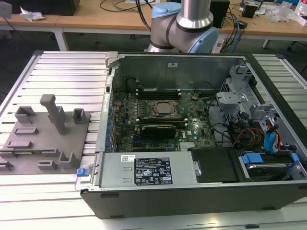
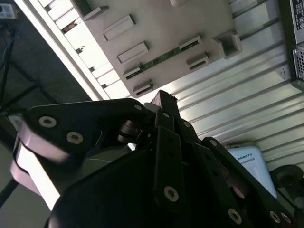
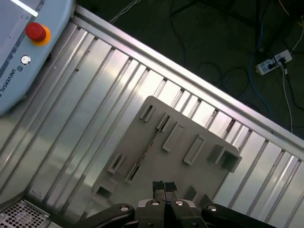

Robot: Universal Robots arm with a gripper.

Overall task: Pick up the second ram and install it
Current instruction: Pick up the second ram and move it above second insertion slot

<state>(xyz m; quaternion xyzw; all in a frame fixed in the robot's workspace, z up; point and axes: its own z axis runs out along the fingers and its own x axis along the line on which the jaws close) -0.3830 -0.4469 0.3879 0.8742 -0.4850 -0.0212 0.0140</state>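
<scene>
In both wrist views, the black gripper (image 3: 164, 186) (image 2: 164, 96) fills the foreground. Its jaws are closed tip against tip, with nothing held between them. It hangs above a grey fixture plate (image 3: 190, 171) (image 2: 161, 23) and touches nothing.

On that plate lies the second ram (image 2: 164, 57) (image 3: 148, 148), a thin green stick resting on its long edge. Each of its ends sits in a small raised holder, and it is apart from the gripper. More small rectangular holders stand on the plate around it.

The plate rests on a table of ribbed aluminium slats (image 3: 71, 109) (image 1: 67, 76). In the first wrist view, a pale blue-grey box with a red button (image 3: 35, 32) sits on the slats, away from the plate. Beyond the table edge are a dark floor and a white power strip (image 3: 275, 61).

In the exterior view, the fixture plate (image 1: 29, 158) lies at the exterior view's left. Beside it, an open computer case (image 1: 192, 201) lies on its side. Inside is a green motherboard with a processor socket (image 1: 163, 109) near its middle. Behind the case stands the arm's blue and silver base (image 1: 184, 24), and behind that are wooden benches (image 1: 96, 19).
</scene>
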